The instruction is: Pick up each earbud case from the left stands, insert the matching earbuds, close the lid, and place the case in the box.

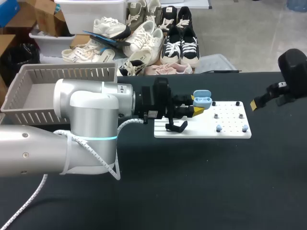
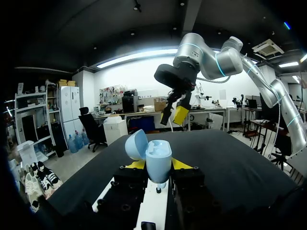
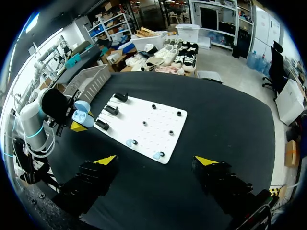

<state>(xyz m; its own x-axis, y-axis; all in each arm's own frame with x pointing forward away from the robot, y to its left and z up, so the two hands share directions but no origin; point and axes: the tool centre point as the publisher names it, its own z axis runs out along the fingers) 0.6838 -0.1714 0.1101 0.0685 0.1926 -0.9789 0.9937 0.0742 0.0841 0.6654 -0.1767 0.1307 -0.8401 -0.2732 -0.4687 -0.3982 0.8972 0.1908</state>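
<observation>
An open blue earbud case (image 1: 202,99) is clamped by the left fingers (image 2: 135,165). The right fingers (image 3: 106,160) are held apart over the bench (image 3: 216,120).

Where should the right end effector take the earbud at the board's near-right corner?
Probably from straight above, closing across its two sides. The earbud sits low on the white board, top exposed, neighbours well apart; a sideways approach would meet the board. The right end effector is open.
</observation>
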